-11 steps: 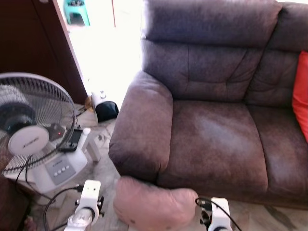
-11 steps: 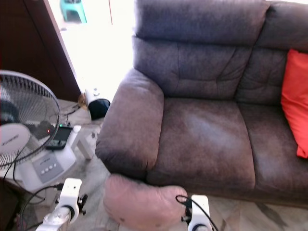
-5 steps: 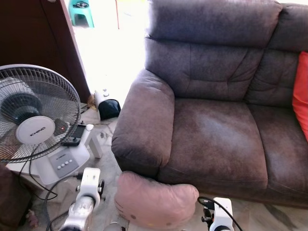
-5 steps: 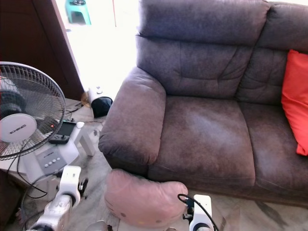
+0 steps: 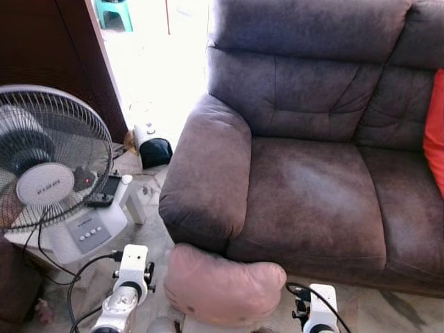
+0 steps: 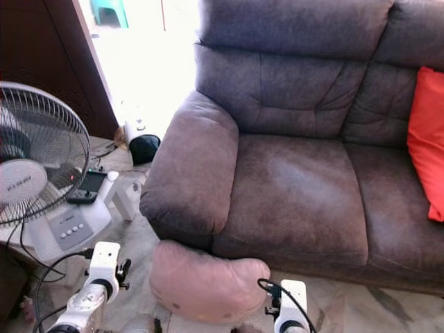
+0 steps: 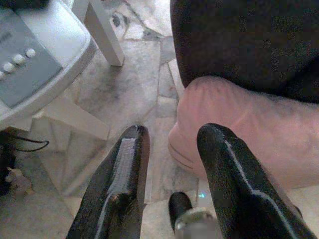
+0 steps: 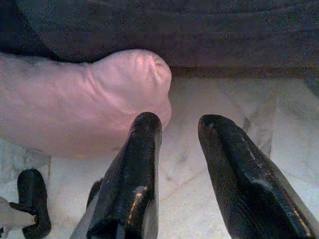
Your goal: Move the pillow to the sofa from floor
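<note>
A pink pillow (image 5: 222,284) sits low in front of the brown sofa (image 5: 312,180), just below the armrest (image 5: 205,173), between my two arms. My left gripper (image 7: 172,137) is open at the pillow's left end (image 7: 239,134), one finger near its side. My right gripper (image 8: 180,122) is open at the other end (image 8: 75,99), and its inner finger (image 8: 144,144) is near the pillow. The marble floor shows under the pillow in both wrist views; I cannot tell whether it rests on it.
A standing fan (image 5: 48,166) on a white base (image 5: 87,232) stands close on the left, with cables on the floor. A black object (image 5: 154,149) lies by the bright doorway. A red cushion (image 6: 427,139) leans at the sofa's right end.
The view has shifted slightly and the fan head has turned. The pillow stays between my two arms in about the same place before the sofa.
</note>
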`<state>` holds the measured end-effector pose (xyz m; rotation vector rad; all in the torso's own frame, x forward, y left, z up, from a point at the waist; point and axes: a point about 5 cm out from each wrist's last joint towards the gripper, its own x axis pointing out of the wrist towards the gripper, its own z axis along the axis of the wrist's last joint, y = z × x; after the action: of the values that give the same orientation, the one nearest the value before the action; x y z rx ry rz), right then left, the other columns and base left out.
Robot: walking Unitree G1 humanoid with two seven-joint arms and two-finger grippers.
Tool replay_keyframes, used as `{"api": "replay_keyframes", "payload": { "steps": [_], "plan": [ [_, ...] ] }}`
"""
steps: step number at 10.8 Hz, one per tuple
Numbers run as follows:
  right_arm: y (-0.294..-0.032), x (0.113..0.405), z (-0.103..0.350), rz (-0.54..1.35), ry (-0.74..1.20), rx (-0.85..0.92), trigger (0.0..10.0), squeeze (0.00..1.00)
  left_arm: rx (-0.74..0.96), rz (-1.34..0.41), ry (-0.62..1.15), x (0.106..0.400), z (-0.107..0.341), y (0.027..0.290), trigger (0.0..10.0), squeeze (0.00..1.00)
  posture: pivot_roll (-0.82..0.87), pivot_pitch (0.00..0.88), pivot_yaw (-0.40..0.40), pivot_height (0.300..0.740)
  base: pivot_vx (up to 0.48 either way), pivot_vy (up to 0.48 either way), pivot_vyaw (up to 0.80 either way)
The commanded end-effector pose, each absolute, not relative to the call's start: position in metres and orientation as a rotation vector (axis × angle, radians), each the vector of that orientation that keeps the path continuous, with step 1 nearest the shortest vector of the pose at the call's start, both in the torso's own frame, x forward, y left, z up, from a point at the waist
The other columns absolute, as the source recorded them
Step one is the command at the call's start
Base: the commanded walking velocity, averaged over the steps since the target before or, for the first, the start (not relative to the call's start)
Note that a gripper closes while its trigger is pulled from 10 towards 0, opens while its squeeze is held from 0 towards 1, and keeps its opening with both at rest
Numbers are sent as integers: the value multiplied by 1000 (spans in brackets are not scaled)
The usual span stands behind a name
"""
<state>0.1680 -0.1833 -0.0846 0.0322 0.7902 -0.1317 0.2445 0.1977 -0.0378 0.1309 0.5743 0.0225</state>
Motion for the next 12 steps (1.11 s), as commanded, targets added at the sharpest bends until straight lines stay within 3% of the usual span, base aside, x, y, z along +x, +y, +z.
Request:
{"api": "replay_keyframes", "payload": {
  "steps": [1,3,6,12],
  "plan": [
    [-185,166,-85,-146,794,40,10000,0,121,31,598,238,-42,200,10000,0,101,81,-49,623,0,0,0],
    [-185,166,-85,-139,795,26,10000,0,122,28,600,238,-43,200,10000,0,101,80,-49,579,0,0,0],
    [-190,189,-76,-146,779,17,10000,0,123,30,597,239,-41,201,10000,0,103,78,-48,579,0,0,0],
    [-190,186,-78,-150,803,29,10000,0,68,69,523,256,-27,206,10000,0,101,74,-47,579,0,0,0]
  ]
}}
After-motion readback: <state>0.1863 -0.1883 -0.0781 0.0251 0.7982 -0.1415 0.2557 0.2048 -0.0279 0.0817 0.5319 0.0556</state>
